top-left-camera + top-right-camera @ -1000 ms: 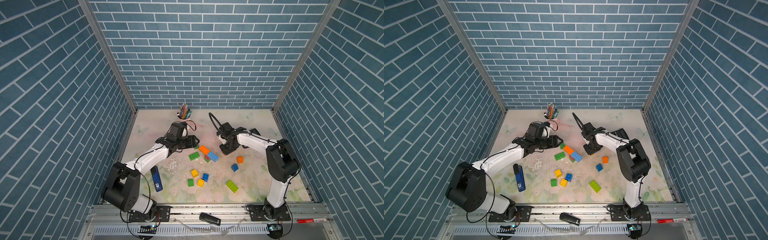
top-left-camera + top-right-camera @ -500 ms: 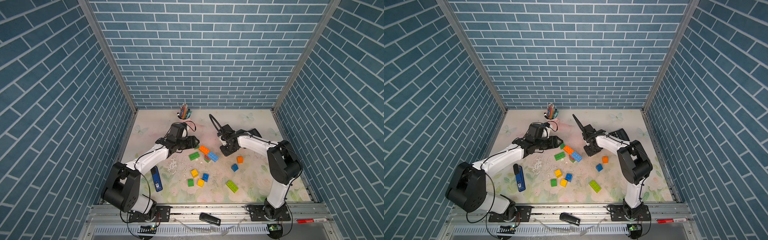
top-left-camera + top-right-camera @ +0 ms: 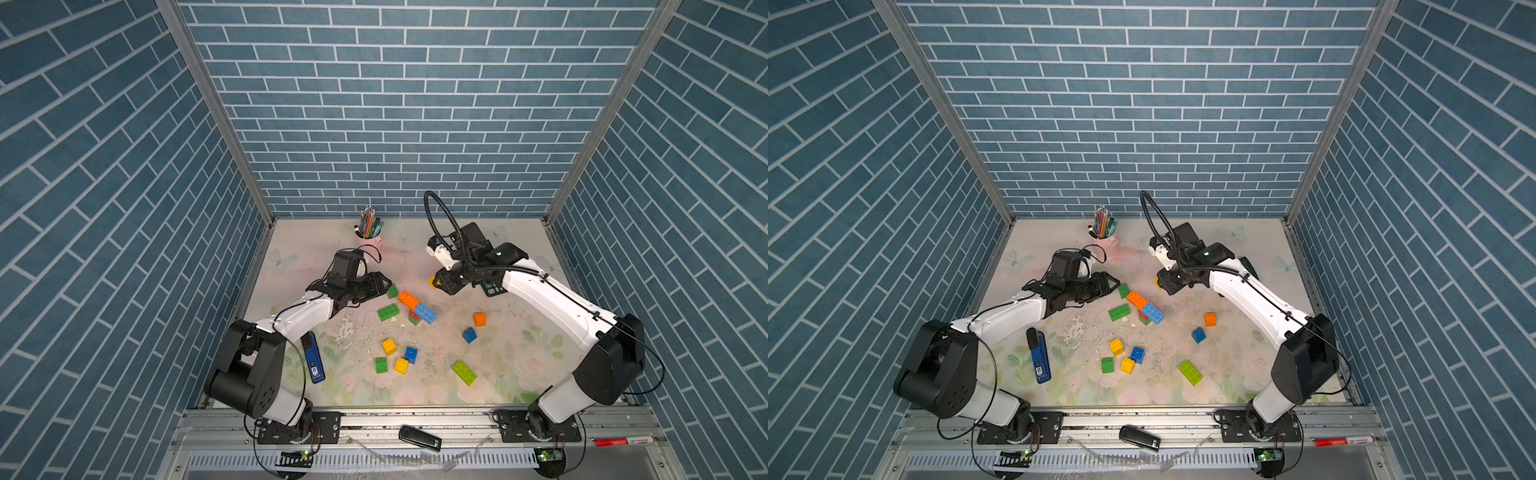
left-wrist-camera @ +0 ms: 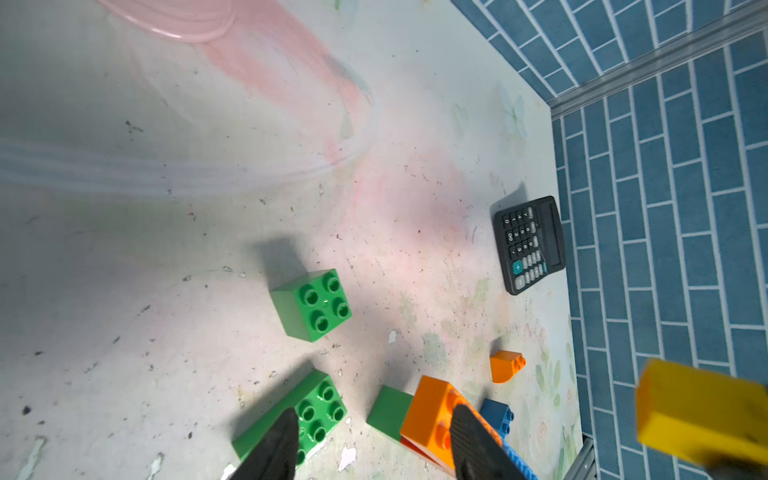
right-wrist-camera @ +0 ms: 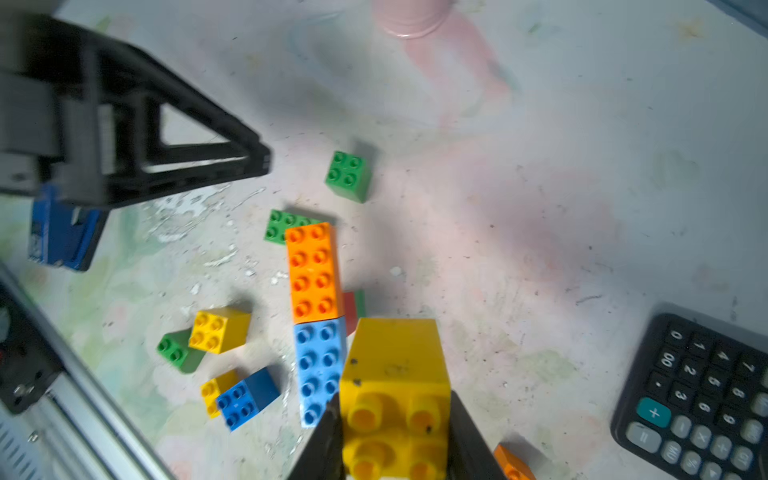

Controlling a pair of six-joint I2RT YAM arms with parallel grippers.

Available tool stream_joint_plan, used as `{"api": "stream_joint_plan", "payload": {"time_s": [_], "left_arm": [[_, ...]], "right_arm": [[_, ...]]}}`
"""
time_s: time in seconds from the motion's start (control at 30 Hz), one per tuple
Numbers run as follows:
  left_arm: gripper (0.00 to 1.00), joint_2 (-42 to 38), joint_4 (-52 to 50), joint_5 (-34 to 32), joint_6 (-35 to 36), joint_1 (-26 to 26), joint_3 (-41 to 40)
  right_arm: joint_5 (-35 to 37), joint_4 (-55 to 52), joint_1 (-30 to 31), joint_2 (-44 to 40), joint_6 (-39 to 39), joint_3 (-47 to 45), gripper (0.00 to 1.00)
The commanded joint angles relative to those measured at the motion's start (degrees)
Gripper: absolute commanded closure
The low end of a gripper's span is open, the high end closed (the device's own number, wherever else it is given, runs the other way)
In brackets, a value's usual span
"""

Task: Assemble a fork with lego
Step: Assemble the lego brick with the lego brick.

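My right gripper is shut on a yellow brick and holds it above the table, just right of the lego cluster; in both top views only a corner of that brick shows. An orange and a light-blue oblong brick are joined end to end on a red and green piece. My left gripper is open and empty, hovering behind a green oblong brick. A green square brick lies just beyond it. Several loose bricks lie nearer the front, among them a lime one.
A pink cup of pencils stands at the back. A black calculator lies under my right arm. A blue device rests by my left arm. A small orange brick and a blue brick lie right of centre.
My right gripper has shifted a little left and back with the yellow brick. My left arm has stayed almost still.
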Motion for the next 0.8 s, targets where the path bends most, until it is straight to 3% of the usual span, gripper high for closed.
{"api": "stream_joint_plan", "payload": {"time_s": [0.0, 0.3, 0.77], "left_arm": [[0.40, 2.23, 0.00, 1.43, -0.59, 0.30, 0.95], [0.40, 5.67, 0.62, 3.77, -0.60, 0.33, 2.80], [0.40, 8.27, 0.19, 6.14, 0.52, -0.23, 4.99]], "right_arm": [[-2.36, -10.80, 2.44, 5.39, -5.55, 5.23, 1.00], [0.71, -16.63, 5.99, 14.36, -4.69, 14.68, 1.00], [3.06, -17.45, 7.28, 18.45, -1.78, 16.78, 1.00]]}}
